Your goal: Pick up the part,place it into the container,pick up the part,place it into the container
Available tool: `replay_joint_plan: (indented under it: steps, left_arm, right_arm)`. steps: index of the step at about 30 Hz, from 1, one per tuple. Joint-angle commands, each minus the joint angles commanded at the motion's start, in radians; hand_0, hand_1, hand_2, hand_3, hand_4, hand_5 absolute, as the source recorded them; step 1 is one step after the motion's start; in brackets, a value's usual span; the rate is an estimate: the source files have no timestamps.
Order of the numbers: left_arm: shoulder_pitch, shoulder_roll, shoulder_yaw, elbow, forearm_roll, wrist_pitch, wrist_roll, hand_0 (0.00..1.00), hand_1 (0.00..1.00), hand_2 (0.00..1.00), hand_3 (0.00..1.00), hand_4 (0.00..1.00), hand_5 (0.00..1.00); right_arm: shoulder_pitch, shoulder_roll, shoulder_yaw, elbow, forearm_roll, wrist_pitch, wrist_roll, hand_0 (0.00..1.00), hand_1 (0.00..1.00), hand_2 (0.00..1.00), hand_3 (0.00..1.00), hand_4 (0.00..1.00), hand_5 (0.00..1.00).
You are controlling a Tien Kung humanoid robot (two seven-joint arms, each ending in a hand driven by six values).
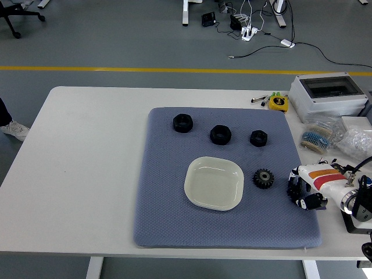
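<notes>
A cream square dish (pixel 200 197) lies on the blue-grey mat (pixel 163 192). A black gear (pixel 263 178) lies just right of the dish. Three black nuts lie further back on the mat, at the left (pixel 182 122), in the middle (pixel 220 134) and at the right (pixel 258 138). My right hand (pixel 302 195) is at the mat's right edge, right of the gear. Its fingers (pixel 294 189) are curled around a small black gear, which is mostly hidden between them. The hand stays low on the mat. My left hand is out of view.
A grey box with a clear lid (pixel 328 96) stands at the table's back right. A yellow tape measure (pixel 278 103) lies beside it. Bags of small parts (pixel 321 139) lie near the right edge. The table's left half is bare white.
</notes>
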Motion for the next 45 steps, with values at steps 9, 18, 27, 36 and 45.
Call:
replay_joint_plan:
  steps: [9,18,27,36,45]
  left_arm:
    - [0.001,0.001,0.0,0.0,0.001,-0.001,0.0,0.665,0.545,0.566,0.563,0.63,0.61]
    - [0.003,0.003,0.001,0.0,0.004,-0.004,0.0,0.666,0.544,0.565,0.563,0.629,0.61]
    - [0.004,0.006,-0.001,0.003,0.004,-0.002,-0.002,0.664,0.544,0.558,0.564,0.629,0.608]
    - [0.009,0.007,-0.001,0.002,-0.008,0.005,-0.004,0.663,0.54,0.56,0.565,0.63,0.609]
    - [0.008,0.007,0.006,-0.004,-0.034,0.029,0.001,0.663,0.539,0.558,0.563,0.633,0.61]
  right_arm:
    - [-0.001,-0.007,0.017,0.04,-0.005,-0.013,-0.005,0.196,0.339,0.404,0.483,0.795,0.062]
    - [0.011,0.0,-0.009,0.112,-0.023,-0.033,-0.007,0.197,0.34,0.397,0.484,0.795,0.061]
    - [0.091,0.011,-0.105,0.179,-0.019,-0.033,-0.014,0.194,0.332,0.397,0.483,0.803,0.054]
    - [0.256,0.033,-0.351,0.18,0.031,-0.046,-0.026,0.185,0.319,0.392,0.482,0.819,0.048]
    - [0.376,0.091,-0.45,0.122,0.051,-0.079,-0.049,0.185,0.318,0.393,0.484,0.827,0.056]
